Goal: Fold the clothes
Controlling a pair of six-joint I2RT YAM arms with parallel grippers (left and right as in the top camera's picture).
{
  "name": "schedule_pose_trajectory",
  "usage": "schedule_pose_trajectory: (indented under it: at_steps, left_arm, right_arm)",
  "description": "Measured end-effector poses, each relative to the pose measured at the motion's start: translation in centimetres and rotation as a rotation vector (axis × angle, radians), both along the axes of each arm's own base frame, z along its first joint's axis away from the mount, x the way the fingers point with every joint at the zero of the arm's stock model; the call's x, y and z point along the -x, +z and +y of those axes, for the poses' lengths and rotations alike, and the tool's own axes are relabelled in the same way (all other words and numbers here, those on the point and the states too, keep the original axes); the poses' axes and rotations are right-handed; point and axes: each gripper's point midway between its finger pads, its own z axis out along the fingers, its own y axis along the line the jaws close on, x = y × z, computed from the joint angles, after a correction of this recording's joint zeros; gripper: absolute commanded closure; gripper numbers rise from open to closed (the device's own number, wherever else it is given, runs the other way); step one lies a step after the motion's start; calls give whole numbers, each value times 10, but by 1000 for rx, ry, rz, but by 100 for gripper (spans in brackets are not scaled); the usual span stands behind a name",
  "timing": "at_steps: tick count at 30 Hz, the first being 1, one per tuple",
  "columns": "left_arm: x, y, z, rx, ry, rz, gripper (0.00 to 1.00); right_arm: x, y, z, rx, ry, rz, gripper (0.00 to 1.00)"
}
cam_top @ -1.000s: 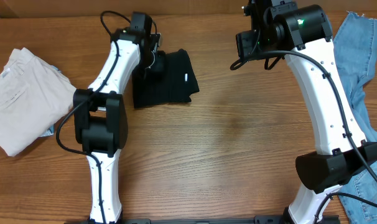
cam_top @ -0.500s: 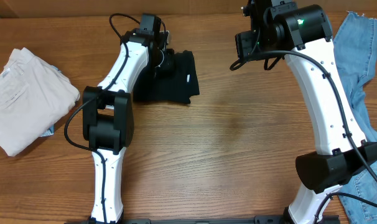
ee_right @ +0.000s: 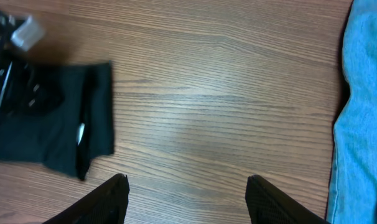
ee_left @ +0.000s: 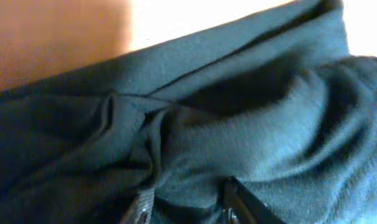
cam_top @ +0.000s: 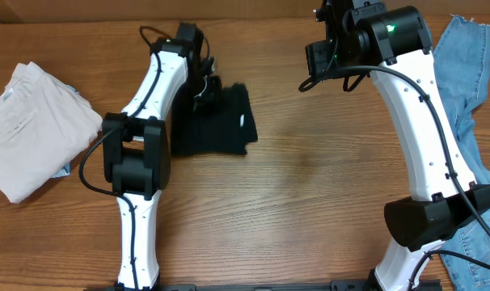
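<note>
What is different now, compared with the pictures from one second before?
The left gripper swung right, then came back a little, on the black garment, which slid slightly toward the robot. Whether it grips the cloth is unclear. The open right gripper, the jeans and the white bundle stayed put.

Overhead straight down on table (cam_top: pixel 310 186), left wrist close against black garment (ee_left: pixel 238 124), right wrist higher, sharing it
</note>
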Motion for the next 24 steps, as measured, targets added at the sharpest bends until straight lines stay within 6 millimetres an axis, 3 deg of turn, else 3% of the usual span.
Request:
schedule_pose_trajectory:
  at_steps: [2,4,7,11,13,15,19,21,24]
  left_arm:
    - [23,0,7,-19,3,100,75]
    - [47,-1,12,-39,4,205,76]
    - [60,-2,16,-60,11,260,73]
    - [55,5,19,-89,-15,200,62]
    - [48,16,20,-97,-51,134,39]
    - [38,33,21,-97,-105,41,28]
    - [27,76,19,-88,-269,-139,27]
    - [25,85,17,-87,-392,-203,19]
    - [24,82,15,-78,-531,-239,12]
  right_arm:
    - [0,0,0,0,0,1,36]
    - [0,0,0,0,0,2,36]
    - [1,0,0,1,0,4,36]
    - [2,-1,-1,3,0,8,36]
    - [2,-1,-1,2,0,8,36]
    - [2,-1,0,2,1,8,36]
    - [2,-1,-1,3,1,7,36]
    - [2,-1,-1,2,0,8,36]
    - [2,-1,0,2,0,7,36]
